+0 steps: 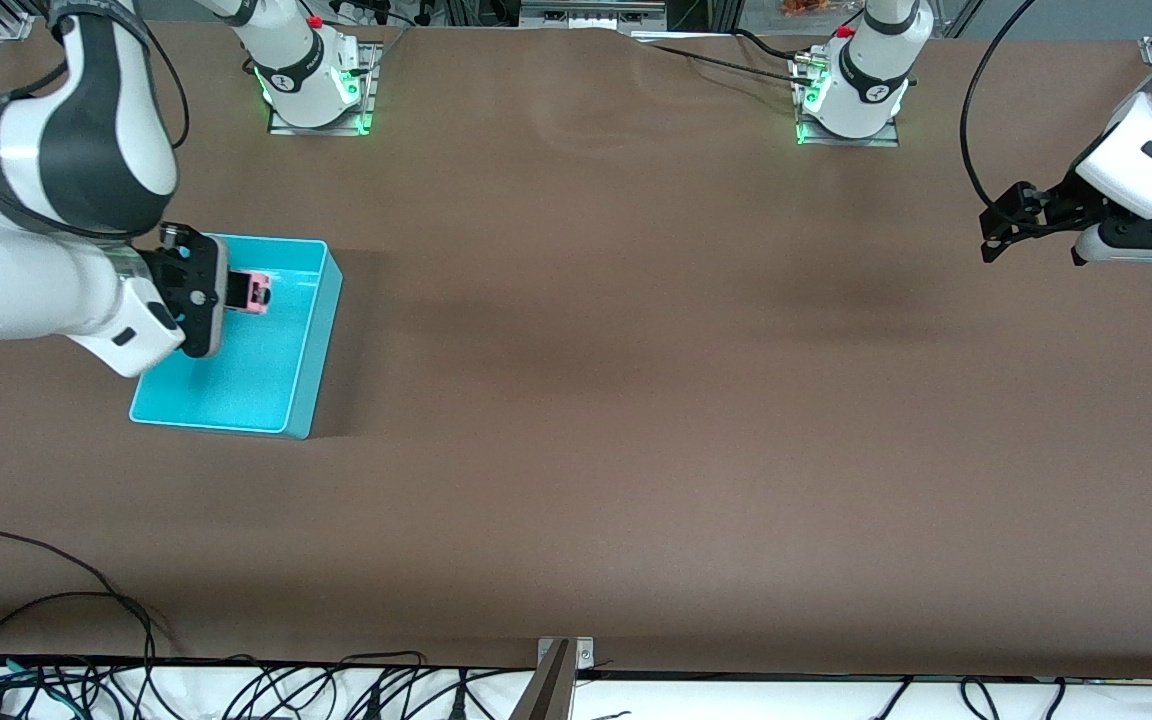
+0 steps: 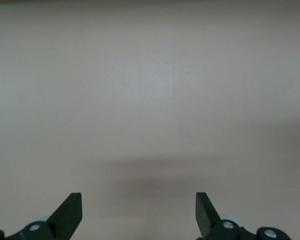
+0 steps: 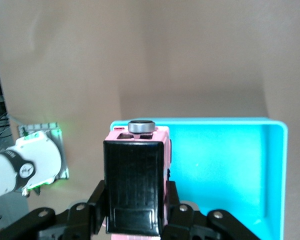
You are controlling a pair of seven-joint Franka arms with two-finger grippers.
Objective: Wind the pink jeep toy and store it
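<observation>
The pink jeep toy (image 1: 254, 290) is small, light pink, with a black roof. My right gripper (image 1: 241, 290) is shut on it and holds it in the air over the part of the cyan bin (image 1: 314, 345) farthest from the front camera. In the right wrist view the jeep (image 3: 135, 175) sits between the jaws of the right gripper (image 3: 135, 212), roof toward the camera, a grey round knob at its tip, with the bin (image 3: 283, 170) below. My left gripper (image 1: 1031, 245) waits open and empty over bare table at the left arm's end; the left wrist view shows it (image 2: 139, 210) over plain brown surface.
The cyan bin holds nothing else that I can see. The two arm bases (image 1: 314, 90) (image 1: 851, 95) stand along the table's edge farthest from the front camera. Cables (image 1: 56, 600) lie along the nearest edge. The brown table (image 1: 636, 400) stretches between the arms.
</observation>
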